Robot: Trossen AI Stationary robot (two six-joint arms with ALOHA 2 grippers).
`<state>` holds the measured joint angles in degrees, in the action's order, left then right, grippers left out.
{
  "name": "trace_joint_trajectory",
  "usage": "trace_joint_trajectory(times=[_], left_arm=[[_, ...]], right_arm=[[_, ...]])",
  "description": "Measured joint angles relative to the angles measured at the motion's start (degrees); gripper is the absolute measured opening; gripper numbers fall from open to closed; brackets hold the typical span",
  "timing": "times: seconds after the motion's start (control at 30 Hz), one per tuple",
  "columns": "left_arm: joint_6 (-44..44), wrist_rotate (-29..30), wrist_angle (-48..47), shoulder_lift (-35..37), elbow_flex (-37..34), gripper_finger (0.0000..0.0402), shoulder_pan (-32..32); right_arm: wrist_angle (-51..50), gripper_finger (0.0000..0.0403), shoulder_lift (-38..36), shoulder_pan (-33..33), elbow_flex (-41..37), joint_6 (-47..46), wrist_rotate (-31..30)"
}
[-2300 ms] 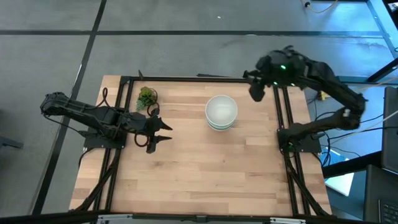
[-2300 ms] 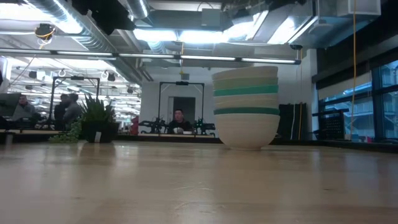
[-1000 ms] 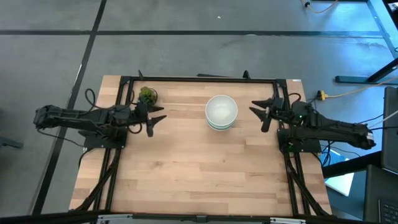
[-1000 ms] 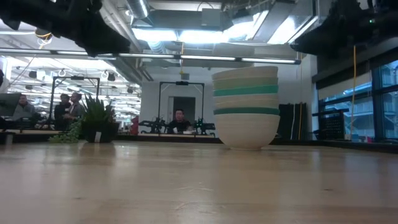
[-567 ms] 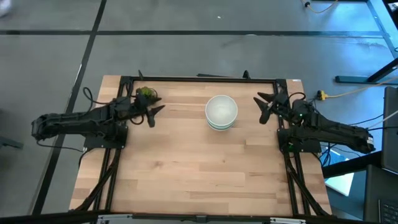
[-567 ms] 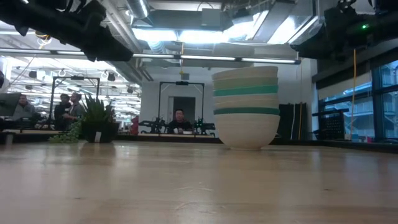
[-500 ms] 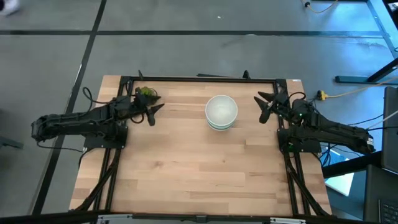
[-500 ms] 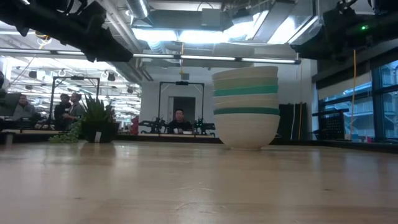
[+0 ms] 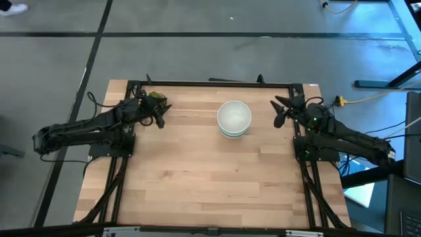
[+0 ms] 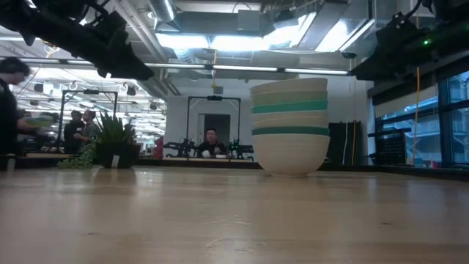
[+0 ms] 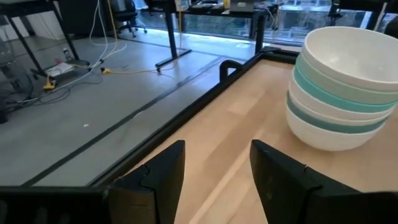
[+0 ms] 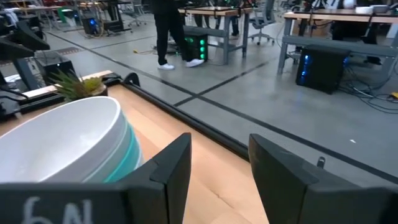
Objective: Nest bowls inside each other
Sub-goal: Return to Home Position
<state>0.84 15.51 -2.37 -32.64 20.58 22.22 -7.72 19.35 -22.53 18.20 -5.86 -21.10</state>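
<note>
Stack of nested bowls (image 9: 234, 119), white uppermost, with teal and pale green bands showing at the rims beneath, standing upright on the wooden table (image 9: 197, 184). Judged stiff, smooth and slippery, probably breakable, and heavier as a stack than singly; best taken at the top rim, one finger inside and one outside. Left gripper (image 9: 160, 115), fingers spread and empty, hangs well apart from the stack, by the small plant (image 9: 155, 99); right gripper (image 9: 277, 112), likewise spread and empty, hangs off the stack's opposite side

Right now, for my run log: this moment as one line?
bowls: nested stack; left gripper: open, left of stack; right gripper: open, right of stack
</note>
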Motion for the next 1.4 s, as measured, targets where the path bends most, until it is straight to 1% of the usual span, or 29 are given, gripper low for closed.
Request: trace_joint_trajectory(times=[0.1,0.27,0.4,0.57,0.77,1.4], left_arm=[[0.0,-0.1,-0.8,0.0,-0.2,0.0176,0.5],[1.6,-0.1,-0.8,0.0,-3.1,0.0176,0.8],[1.9,-0.2,-0.7,0.0,-4.1,0.0176,0.8],[0.1,0.9,0.0,0.0,-4.2,0.0176,0.8],[0.1,1.5,0.4,0.0,-4.2,0.0176,0.8],[0.1,1.5,0.3,0.0,-4.2,0.0176,0.8]], right_arm=[[0.0,0.0162,0.0,-0.9,0.0,0.0,0.0],[-0.6,0.0162,0.0,-1.9,0.0,0.0,0.1],[-0.6,0.0162,0.0,-2.1,0.0,0.1,0.1],[-1.3,0.0162,0.0,-2.1,0.0,0.2,-0.1],[-2.5,0.0162,0.0,-2.1,0.0,0.3,-3.2],[-2.5,0.0162,0.0,-2.1,0.0,0.2,-3.3]])
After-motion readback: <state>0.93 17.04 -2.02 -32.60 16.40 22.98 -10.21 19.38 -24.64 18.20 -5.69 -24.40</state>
